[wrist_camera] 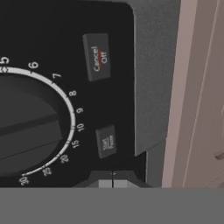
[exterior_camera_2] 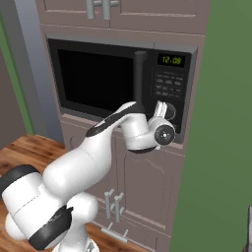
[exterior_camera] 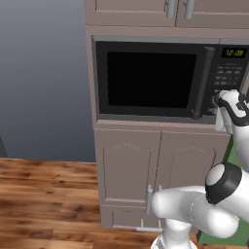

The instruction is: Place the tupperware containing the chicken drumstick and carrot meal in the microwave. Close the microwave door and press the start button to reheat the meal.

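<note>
The microwave sits built into a tall cabinet, and the microwave door with its black window is closed, its bar handle upright. The tupperware, the chicken drumstick and the carrot are hidden. My gripper is shut, fingertips together, right at the lower part of the black control panel. In the hand view the small start button lies just above the fingertips, with the Cancel/Off button higher up and a round timer dial to the left. A green clock display is lit.
Pinkish-brown cabinet doors with handles stand below the microwave, and more cabinets above it. A green wall rises close on the right. Wooden floor lies open to the left.
</note>
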Motion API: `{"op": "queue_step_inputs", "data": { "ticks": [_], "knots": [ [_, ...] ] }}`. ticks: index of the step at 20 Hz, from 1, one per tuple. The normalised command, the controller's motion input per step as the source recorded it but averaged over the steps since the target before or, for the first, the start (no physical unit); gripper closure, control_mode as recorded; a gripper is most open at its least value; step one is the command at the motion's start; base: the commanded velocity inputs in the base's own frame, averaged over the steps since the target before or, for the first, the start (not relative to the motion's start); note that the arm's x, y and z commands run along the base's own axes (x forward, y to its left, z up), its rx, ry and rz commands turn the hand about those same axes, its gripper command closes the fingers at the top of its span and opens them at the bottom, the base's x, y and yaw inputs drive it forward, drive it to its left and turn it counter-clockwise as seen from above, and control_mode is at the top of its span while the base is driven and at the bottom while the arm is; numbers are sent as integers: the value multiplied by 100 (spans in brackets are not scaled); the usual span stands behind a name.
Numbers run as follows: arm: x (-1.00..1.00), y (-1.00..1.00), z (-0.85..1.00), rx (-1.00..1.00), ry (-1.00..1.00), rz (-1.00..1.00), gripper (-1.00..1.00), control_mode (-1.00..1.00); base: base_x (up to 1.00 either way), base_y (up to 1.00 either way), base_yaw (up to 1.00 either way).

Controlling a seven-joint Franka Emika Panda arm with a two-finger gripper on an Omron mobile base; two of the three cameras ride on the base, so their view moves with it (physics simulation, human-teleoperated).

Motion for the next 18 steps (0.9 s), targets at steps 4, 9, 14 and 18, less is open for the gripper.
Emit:
{"op": "queue_step_inputs", "data": {
  "ticks": [4, 9, 14, 18],
  "knots": [
    [18, 0, -14, 0, 0, -1, 100, -100, 0, 0, 0],
    [18, -1, -13, 0, 0, -2, 100, -100, 0, 0, 0],
    [16, -7, -9, 0, 0, -2, 100, -100, 0, 0, 0],
    [19, -4, -12, 0, 0, -2, 100, -100, 0, 0, 0]
  ]
}}
